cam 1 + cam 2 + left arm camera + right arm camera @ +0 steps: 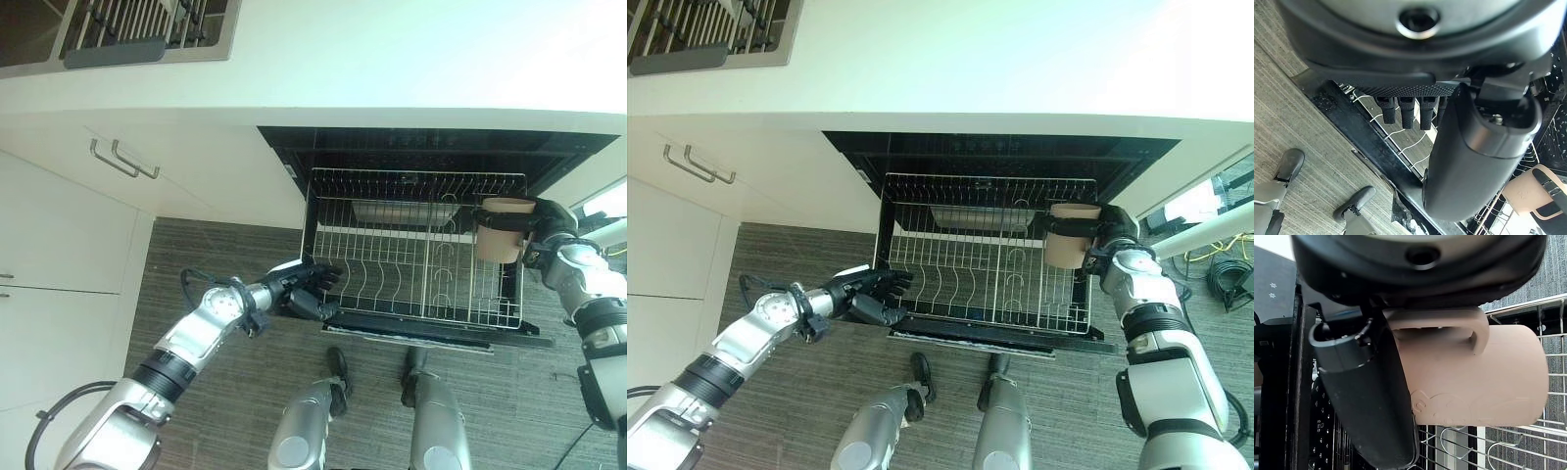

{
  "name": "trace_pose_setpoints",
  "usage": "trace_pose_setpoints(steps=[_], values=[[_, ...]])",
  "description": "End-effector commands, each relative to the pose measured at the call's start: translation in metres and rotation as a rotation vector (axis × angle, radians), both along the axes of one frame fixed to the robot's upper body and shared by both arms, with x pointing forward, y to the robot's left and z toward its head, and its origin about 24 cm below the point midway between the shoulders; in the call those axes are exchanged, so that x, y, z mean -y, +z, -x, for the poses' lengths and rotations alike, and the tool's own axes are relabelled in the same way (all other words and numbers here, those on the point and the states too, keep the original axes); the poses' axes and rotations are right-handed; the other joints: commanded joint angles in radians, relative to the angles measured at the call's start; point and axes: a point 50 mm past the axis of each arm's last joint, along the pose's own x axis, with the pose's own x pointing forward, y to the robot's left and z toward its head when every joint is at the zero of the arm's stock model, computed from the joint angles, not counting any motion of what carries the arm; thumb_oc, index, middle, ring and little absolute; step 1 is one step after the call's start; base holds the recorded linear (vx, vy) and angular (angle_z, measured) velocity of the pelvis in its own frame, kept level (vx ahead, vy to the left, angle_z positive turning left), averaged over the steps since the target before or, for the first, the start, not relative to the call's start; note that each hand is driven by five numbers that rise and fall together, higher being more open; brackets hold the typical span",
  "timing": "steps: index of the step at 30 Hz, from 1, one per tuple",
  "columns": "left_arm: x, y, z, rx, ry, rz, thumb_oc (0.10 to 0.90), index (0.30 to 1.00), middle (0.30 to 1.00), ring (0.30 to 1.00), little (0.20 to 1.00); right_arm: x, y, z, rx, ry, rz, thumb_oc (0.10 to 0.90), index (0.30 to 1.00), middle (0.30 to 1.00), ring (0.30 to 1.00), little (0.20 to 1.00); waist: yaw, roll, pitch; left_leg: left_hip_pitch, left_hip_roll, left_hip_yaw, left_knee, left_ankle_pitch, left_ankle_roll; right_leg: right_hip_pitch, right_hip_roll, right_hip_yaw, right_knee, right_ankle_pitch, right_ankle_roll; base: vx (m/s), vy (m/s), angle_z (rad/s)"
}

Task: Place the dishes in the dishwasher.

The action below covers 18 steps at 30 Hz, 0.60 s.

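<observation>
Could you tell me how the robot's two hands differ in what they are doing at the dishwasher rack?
The right hand is curled round a beige ceramic mug, held over the wire dishwasher rack's right side; the left hand holds nothing. The left hand sits at the rack's front left corner. Both are dark and near the rack.

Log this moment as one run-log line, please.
right hand: shut on beige mug, over rack's right side | left hand: open, at rack front-left edge | rack: pulled out

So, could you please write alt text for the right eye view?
The robot's right hand holds a beige mug over the right side of a pulled-out wire dishwasher rack. Its left hand is at the rack's front left corner, below a white countertop.
</observation>
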Motion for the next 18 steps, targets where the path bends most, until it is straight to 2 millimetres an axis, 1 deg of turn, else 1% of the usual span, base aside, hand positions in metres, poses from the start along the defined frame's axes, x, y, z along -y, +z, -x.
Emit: trace_pose_setpoints(steps=[1, 5, 10, 15, 18], values=[[-0.013, -0.019, 0.021, -0.067, 0.003, -0.071, 0.800, 0.900, 0.900, 0.900, 0.900, -0.014, 0.038, -0.015, 0.142, 0.035, 0.025, 0.800, 0.900, 0.900, 0.900, 0.900, 0.017, -0.020, -0.053, -0.052, 0.020, -0.109, 0.062, -0.043, -0.073, 0.028, -0.012, 0.037, -0.048, -0.016, 0.077, -0.04, 0.024, 0.02], [-0.016, -0.018, 0.023, -0.057, 0.018, -0.056, 0.800, 0.900, 0.900, 0.900, 0.900, -0.016, 0.052, -0.015, 0.186, 0.039, 0.070, 0.800, 0.900, 0.900, 0.900, 0.900, 0.012, -0.024, -0.061, -0.044, 0.024, -0.101, 0.062, -0.046, -0.076, 0.032, -0.010, 0.039, -0.048, -0.015, 0.078, -0.04, 0.034, 0.00], [-0.020, -0.021, 0.030, -0.056, 0.037, -0.045, 0.800, 0.900, 0.900, 0.900, 0.900, -0.016, 0.067, -0.010, 0.246, 0.068, 0.100, 0.800, 0.900, 0.900, 0.900, 0.900, 0.003, -0.040, -0.077, -0.033, 0.030, -0.093, 0.062, -0.051, -0.075, 0.041, -0.007, 0.039, -0.048, -0.015, 0.080, -0.03, 0.008, 0.00], [-0.021, -0.024, 0.032, -0.059, 0.059, -0.040, 0.800, 0.900, 0.900, 0.900, 0.900, -0.019, 0.075, -0.006, 0.278, 0.081, 0.138, 0.800, 0.900, 0.900, 0.900, 0.900, -0.005, -0.052, -0.089, -0.022, 0.034, -0.086, 0.062, -0.055, -0.072, 0.049, -0.004, 0.040, -0.048, -0.015, 0.081, -0.01, 0.002, 0.00], [-0.022, -0.027, 0.034, -0.059, 0.069, -0.034, 0.800, 0.900, 0.900, 0.900, 0.900, -0.017, 0.076, -0.004, 0.277, 0.078, 0.152, 0.800, 0.900, 0.900, 0.900, 0.900, -0.008, -0.056, -0.096, -0.014, 0.038, -0.080, 0.062, -0.056, -0.072, 0.055, -0.004, 0.040, -0.048, -0.016, 0.082, 0.00, 0.008, -0.01]])
